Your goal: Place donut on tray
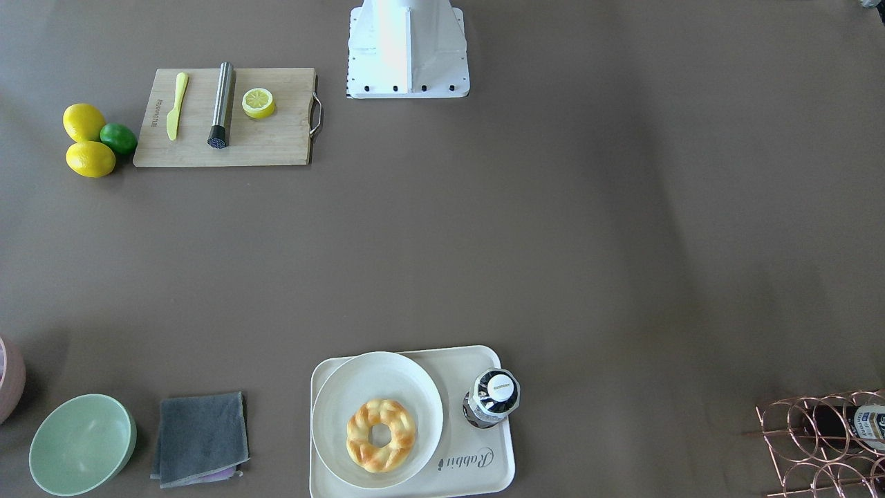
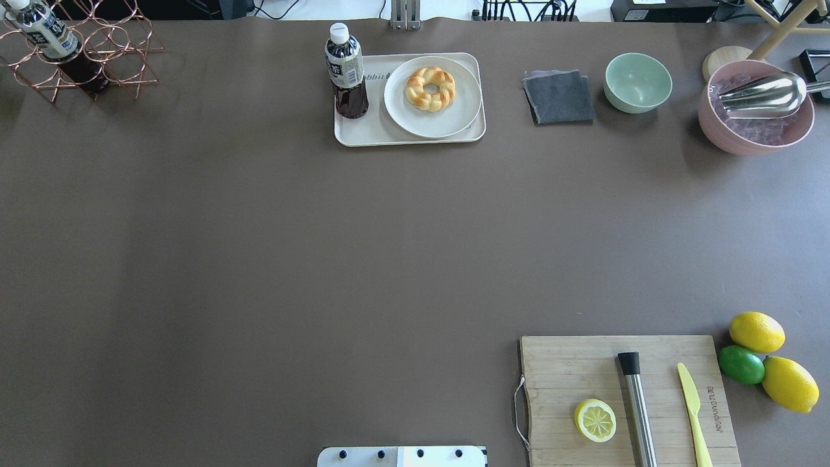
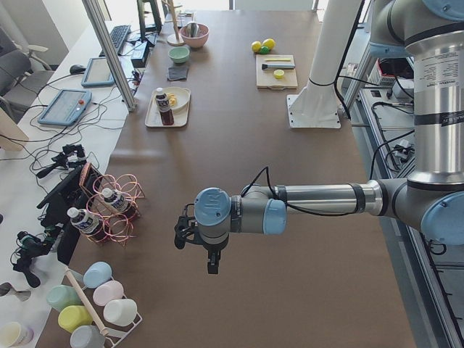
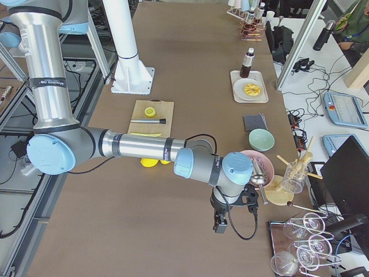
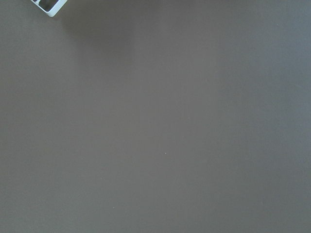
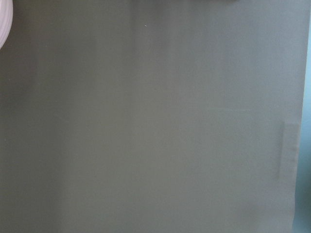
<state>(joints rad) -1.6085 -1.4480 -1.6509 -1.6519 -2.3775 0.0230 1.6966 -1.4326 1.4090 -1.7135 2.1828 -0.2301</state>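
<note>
Donut [image 1: 381, 435] sits on white plate [image 1: 377, 377], and the plate lies inside tray [image 1: 484, 470]. Dark bottle [image 1: 492, 398] stands upright on the tray, just beside the plate. Grey cloth [image 1: 200, 437] and green bowl [image 1: 81, 443] are near. Left gripper [image 3: 210, 264] and right gripper [image 4: 220, 222] hang over bare table, well apart from the tray. Can't tell their jaw state.

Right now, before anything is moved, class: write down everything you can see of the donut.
The donut is a golden-brown braided ring with paler yellow patches and an open hole in the middle. It looks whole and baked. It lies flat, a little off centre in a round white plate, and touches only that. The plate rests on the cream tray, beside a standing dark bottle that is apart from the donut.
</note>
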